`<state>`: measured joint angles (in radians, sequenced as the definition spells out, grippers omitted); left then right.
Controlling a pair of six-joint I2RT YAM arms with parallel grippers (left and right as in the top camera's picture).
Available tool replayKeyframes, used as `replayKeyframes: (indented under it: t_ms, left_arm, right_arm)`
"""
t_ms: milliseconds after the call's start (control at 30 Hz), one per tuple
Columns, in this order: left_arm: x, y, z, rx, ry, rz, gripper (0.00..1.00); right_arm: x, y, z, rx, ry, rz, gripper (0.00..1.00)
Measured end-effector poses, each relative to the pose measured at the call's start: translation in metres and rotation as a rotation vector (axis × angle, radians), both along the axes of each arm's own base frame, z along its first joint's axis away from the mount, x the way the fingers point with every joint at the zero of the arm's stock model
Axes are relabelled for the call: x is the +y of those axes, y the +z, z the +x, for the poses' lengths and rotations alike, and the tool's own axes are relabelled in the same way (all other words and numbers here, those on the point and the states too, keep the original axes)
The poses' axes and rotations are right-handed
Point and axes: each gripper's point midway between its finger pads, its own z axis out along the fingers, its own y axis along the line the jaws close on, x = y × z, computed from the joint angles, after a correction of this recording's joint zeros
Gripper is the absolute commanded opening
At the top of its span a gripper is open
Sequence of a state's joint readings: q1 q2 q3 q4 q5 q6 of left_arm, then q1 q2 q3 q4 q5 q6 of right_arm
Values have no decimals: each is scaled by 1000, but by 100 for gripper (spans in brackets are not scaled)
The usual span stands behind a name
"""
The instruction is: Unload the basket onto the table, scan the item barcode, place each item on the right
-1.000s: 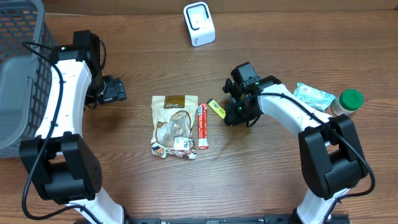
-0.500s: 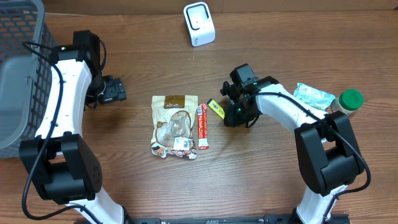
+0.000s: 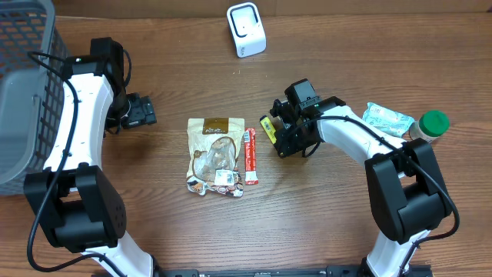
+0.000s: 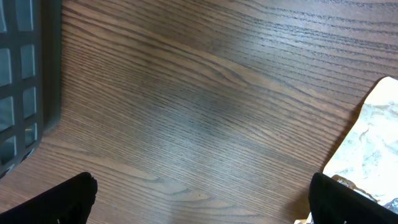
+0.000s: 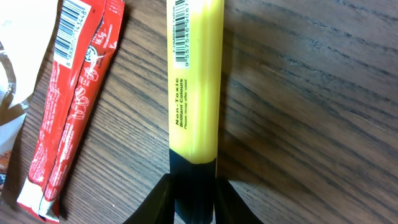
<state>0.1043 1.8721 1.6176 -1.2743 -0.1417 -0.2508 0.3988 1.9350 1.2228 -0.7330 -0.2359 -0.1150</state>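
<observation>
Right gripper (image 5: 194, 200): closed on yellow marker's (image 5: 196, 81) black end, beside red packet (image 5: 74, 93)
Left gripper (image 4: 205, 198): wide open over brown desk (image 4: 205, 93)

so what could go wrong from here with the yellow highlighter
1. The right gripper pinches the yellow highlighter only at its black end, so the long body may pivot or slip when lifted.
2. Its barcode sits at the far end, facing up; it will likely need turning toward the white scanner, and a poor angle could miss the read.
3. The red sachet lies close beside it and might get nudged.
</observation>
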Motion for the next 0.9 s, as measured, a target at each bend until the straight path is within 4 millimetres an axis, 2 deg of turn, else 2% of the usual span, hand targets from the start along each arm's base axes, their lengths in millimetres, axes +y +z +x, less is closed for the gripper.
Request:
replayKeyframes:
  t_ms: [333,633,800,900]
  left_arm:
    - [0,0,0,0,0,0,100]
    - [0,0,0,0,0,0,100]
    - [0,0,0,0,0,0,100]
    - [0,0,0,0,0,0,99]
  right_arm:
    - [0,0,-1,8,-35,-9,19]
    - [8,-4,-5,-48,-59,-104,23]
    - [17,-9,-12,-103,-44,-197,19]
    - [25,-8,-14,-141,-25,-229,14]
